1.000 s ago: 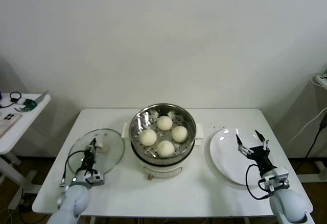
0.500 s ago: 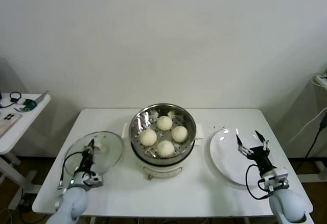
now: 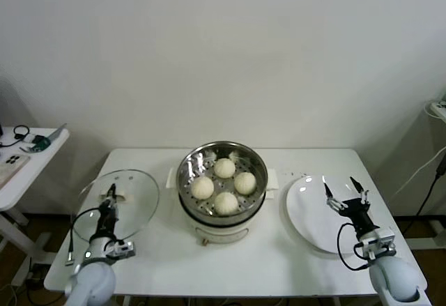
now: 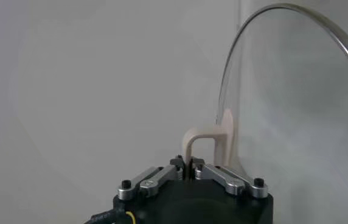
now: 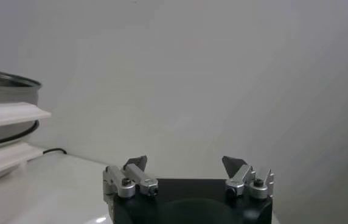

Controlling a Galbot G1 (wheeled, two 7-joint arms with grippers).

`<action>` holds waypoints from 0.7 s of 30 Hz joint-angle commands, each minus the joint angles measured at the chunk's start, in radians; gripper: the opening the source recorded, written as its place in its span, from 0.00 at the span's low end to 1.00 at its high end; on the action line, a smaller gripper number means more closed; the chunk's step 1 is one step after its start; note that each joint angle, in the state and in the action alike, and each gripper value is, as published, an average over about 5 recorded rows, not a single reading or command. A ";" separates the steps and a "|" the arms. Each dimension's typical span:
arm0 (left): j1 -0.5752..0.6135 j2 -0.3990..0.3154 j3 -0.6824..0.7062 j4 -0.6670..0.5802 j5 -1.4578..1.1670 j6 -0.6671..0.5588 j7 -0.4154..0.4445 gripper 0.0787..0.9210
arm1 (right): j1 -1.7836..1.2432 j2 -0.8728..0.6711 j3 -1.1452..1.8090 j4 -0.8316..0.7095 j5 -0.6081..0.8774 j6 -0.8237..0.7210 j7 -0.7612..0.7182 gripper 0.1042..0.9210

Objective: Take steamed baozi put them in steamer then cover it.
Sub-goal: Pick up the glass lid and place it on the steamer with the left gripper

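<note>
left gripper [image 3: 108, 205] clamped on lid [image 3: 118, 201] handle; keep it level, centre over steamer [image 3: 221, 180], right gripper [image 3: 346, 193] open, empty.

Left pincer [image 3: 109, 201] is clamped tight at the near left of the table [image 3: 279, 257], wrist pointing up and away from the body, while right pincer [image 3: 344, 192] sits near right, jaws spread wide, nothing held.

head cam high, looking down on white table [image 3: 279, 264], wrist cams low and close, right wrist shares round shiny steel steamer pot [image 5: 3, 82] with head
</note>
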 commanded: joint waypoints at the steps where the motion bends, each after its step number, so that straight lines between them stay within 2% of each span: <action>1: 0.103 0.054 0.005 -0.275 -0.002 0.184 -0.006 0.08 | 0.012 -0.009 0.000 -0.018 -0.001 0.004 0.000 0.88; 13: 0.127 0.160 0.010 -0.555 -0.047 0.337 0.090 0.08 | 0.040 -0.019 -0.017 -0.055 -0.005 0.006 -0.001 0.88; 17: 0.097 0.190 0.034 -0.586 -0.050 0.370 0.133 0.08 | 0.055 -0.013 -0.030 -0.068 -0.011 0.006 0.000 0.88; 21: 0.036 0.178 0.093 -0.579 -0.005 0.396 0.186 0.08 | 0.066 -0.006 -0.046 -0.074 -0.019 0.007 0.000 0.88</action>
